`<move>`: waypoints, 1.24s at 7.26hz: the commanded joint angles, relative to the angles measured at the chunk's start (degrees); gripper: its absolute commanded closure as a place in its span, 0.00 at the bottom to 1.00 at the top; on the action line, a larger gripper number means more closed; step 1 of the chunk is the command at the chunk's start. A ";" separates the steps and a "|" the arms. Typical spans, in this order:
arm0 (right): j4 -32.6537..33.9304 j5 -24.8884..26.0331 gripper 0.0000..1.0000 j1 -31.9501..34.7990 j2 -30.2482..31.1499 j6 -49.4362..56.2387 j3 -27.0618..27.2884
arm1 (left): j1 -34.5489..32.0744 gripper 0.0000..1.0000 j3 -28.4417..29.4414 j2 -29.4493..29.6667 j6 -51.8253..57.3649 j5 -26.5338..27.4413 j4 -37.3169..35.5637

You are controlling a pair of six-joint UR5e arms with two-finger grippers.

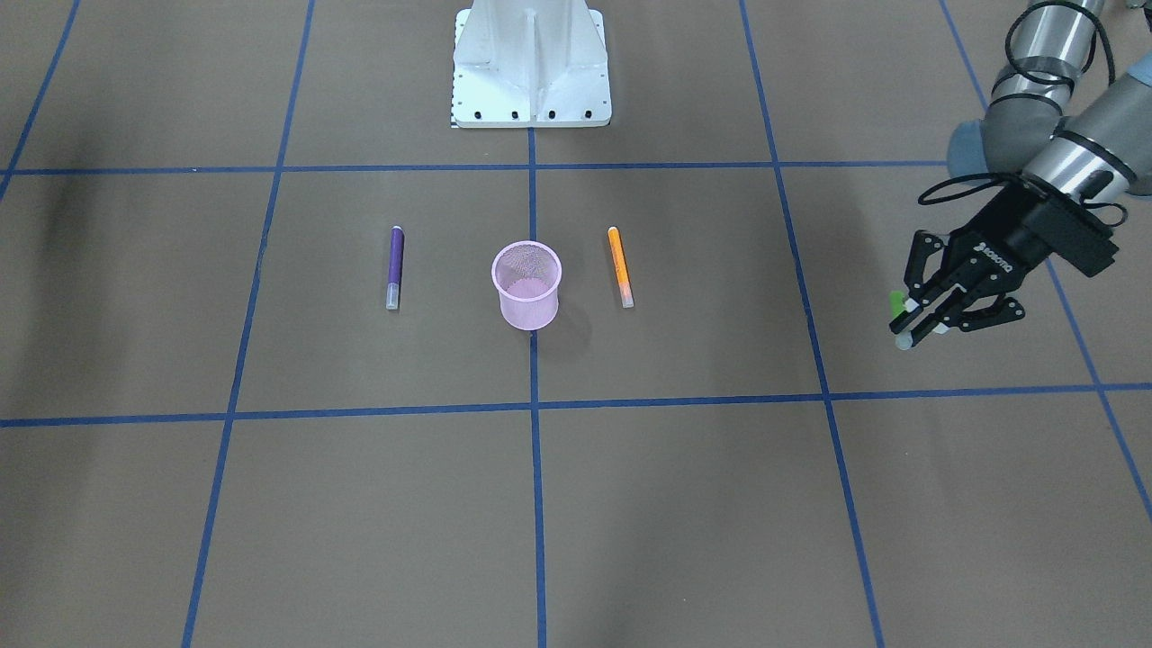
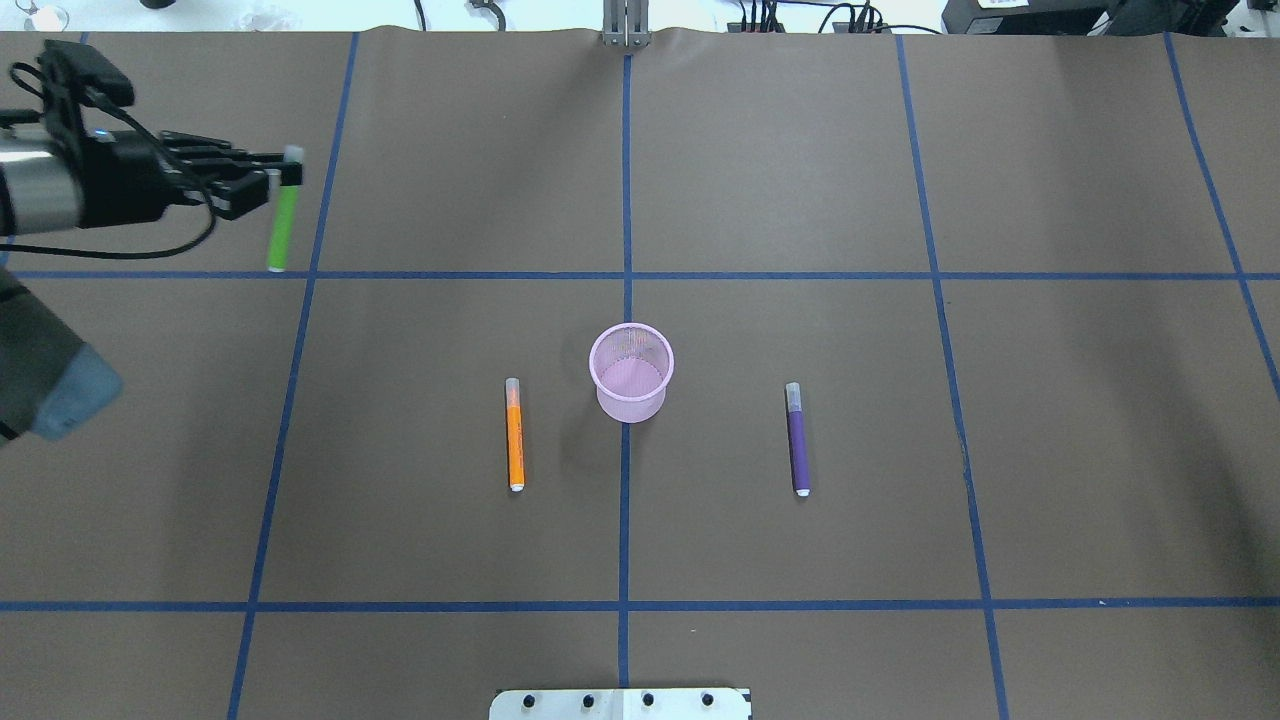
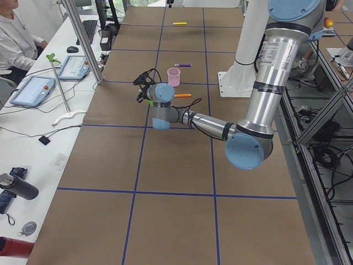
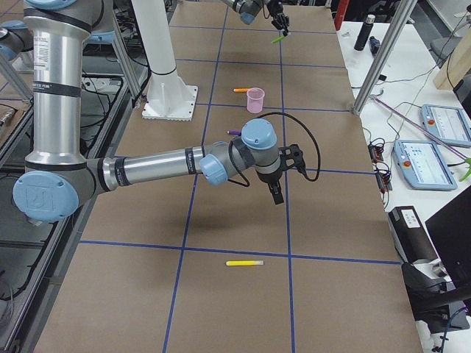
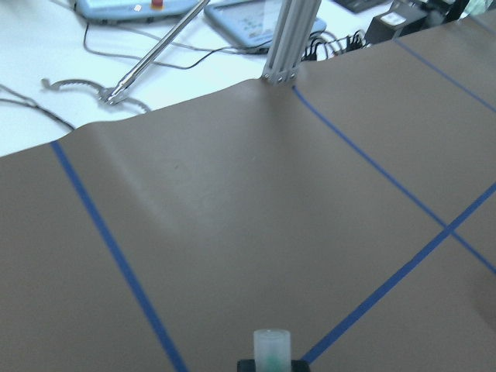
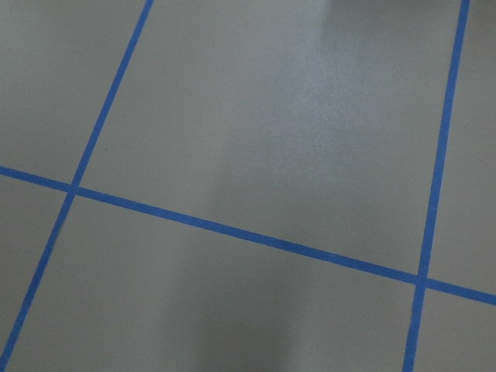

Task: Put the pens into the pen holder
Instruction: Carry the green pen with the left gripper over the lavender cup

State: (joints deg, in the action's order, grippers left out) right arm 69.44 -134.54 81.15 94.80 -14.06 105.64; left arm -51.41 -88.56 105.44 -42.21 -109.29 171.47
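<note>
While pinching slim green plastic pen (image 2: 282,225) near its cap, well apart from pink wire-mesh holder (image 2: 631,402), could let it pivot loose.

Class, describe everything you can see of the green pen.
The slim green marker-like pen with a translucent whitish cap looks plastic. The left arm's black two-finger end effector is shut on it near the cap end, holding it tilted above the brown table. Nothing else touches it.
</note>
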 commanded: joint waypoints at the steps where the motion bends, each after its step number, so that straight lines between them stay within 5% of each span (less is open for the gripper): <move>1: 0.08 0.06 0.00 -0.03 -0.40 0.00 -0.09 | 13.57 1.00 0.49 7.81 -1.47 19.04 5.01; 4: 0.08 0.07 0.00 -0.03 -0.50 0.00 -0.17 | 24.23 1.00 1.81 12.24 3.32 33.33 10.91; 9: 0.08 -0.02 0.00 0.06 -0.67 0.00 -0.26 | 30.06 0.97 8.93 17.78 5.39 39.42 11.17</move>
State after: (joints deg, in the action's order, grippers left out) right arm 69.52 -134.56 81.21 94.16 -14.06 105.44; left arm -21.76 -80.67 122.44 -36.87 -70.25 182.62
